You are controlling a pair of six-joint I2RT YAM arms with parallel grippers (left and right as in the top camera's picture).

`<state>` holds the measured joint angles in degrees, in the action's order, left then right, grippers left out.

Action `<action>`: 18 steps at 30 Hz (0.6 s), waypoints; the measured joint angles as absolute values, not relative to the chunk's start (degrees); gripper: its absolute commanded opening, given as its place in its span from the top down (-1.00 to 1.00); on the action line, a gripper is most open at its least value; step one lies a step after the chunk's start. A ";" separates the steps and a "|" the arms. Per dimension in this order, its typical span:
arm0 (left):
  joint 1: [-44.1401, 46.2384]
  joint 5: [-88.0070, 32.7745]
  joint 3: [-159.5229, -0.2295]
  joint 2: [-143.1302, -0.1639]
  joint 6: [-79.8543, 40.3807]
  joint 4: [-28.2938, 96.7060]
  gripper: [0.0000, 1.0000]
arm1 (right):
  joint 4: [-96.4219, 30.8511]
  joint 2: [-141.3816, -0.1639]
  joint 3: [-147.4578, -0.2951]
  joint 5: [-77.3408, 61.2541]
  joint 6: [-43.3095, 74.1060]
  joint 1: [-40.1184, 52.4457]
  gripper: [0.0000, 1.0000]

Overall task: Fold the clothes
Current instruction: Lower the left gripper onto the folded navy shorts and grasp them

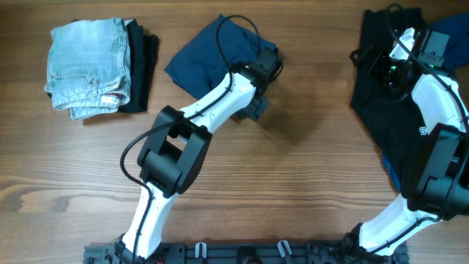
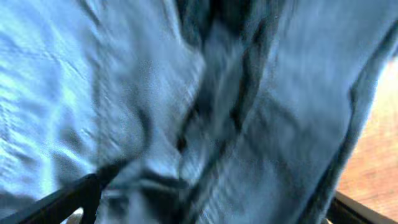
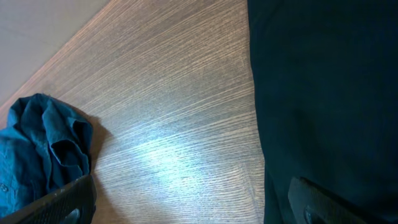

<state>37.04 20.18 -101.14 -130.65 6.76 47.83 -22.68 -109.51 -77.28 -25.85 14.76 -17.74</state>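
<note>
Looks like a robotics lab bench: a wood-grain table (image 1: 308, 176) carrying clothes (image 1: 209, 51) in separate piles, with a white-and-black left arm (image 1: 212, 103) and right arm (image 1: 440, 95) rising from a black rail (image 1: 220, 254) at its near edge.

Wood-grain table (image 1: 308, 169) across the whole view, and top L there's a folded stack: pale blue jeans (image 1: 84, 66) on top of a dark folded garment (image 1: 143, 70), which is the one touching the wood. Top centre, navy shorts (image 1: 198, 62) lie rumpled on the table, well apart from that stack w/ grain showing between. Far R, a black garment (image 1: 377, 103) is spread from the top edge down the R side, w/ a bit of blue cloth (image 1: 453, 22) at its top R corner.
</note>
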 measured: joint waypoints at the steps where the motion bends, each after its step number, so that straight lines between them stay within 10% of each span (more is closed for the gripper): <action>1: 37.41 21.50 -100.97 -130.65 7.05 46.15 -1.00 | -22.65 -109.49 -77.28 -25.85 14.76 -17.74 -1.00; 13: 36.18 25.28 -100.05 -132.51 7.90 31.03 -0.96 | -21.37 -109.49 -77.28 -25.85 14.79 -17.72 -1.00; 16: 35.20 25.47 -100.29 -133.60 7.97 27.31 -0.47 | -21.37 -109.49 -77.28 -25.85 14.79 -17.72 -0.99; 18: 35.14 25.67 -100.62 -134.30 8.43 26.61 0.36 | -21.37 -109.49 -77.28 -25.85 14.79 -17.72 -0.99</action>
<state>35.14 25.67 -100.62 -134.30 8.43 26.61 -21.37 -109.49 -77.28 -25.85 14.79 -17.72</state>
